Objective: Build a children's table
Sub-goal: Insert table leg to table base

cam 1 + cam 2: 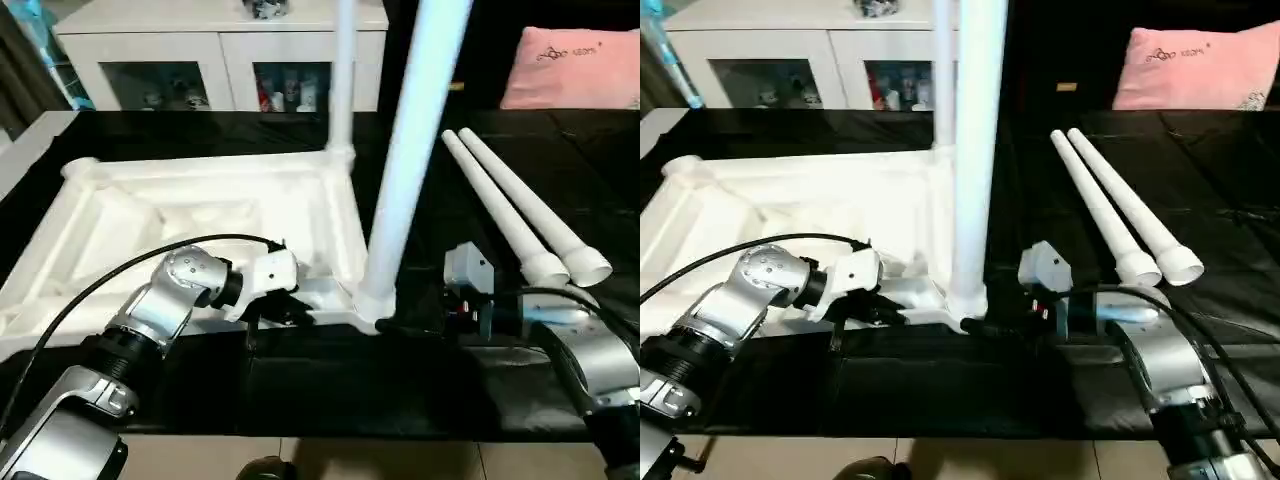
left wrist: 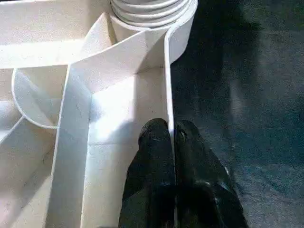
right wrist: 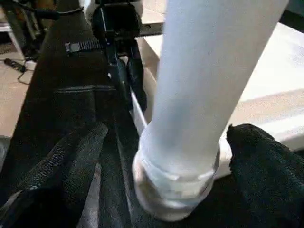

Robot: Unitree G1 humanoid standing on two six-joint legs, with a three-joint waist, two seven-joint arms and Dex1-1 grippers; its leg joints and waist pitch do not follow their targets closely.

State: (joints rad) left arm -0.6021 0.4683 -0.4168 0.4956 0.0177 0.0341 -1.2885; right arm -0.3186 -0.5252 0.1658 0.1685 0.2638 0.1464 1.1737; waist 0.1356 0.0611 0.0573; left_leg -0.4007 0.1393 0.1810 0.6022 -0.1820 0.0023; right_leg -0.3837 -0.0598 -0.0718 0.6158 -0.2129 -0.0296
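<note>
1. On the black work surface (image 1: pixel 420 400), the tabletop (image 1: pixel 120 215) is lying upside down at left, ribs up.
2. Left gripper (image 2: pixel 171 135) is pinching the tabletop's near rim, jaws clamped on it.
3. Two legs are standing upright in sockets: far leg (image 1: pixel 343 80), near leg (image 1: pixel 410 150).
4. Right gripper (image 3: pixel 156 156) is flanking the near leg's base, jaws apart.
5. Two loose legs (image 1: pixel 520 215) are lying at right.

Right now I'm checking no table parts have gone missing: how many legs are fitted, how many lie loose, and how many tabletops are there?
Legs standing in tabletop sockets: 2 (near, far)
Legs lying loose on the black surface: 2 ()
Tabletop: 1
Total: 5 parts
</note>
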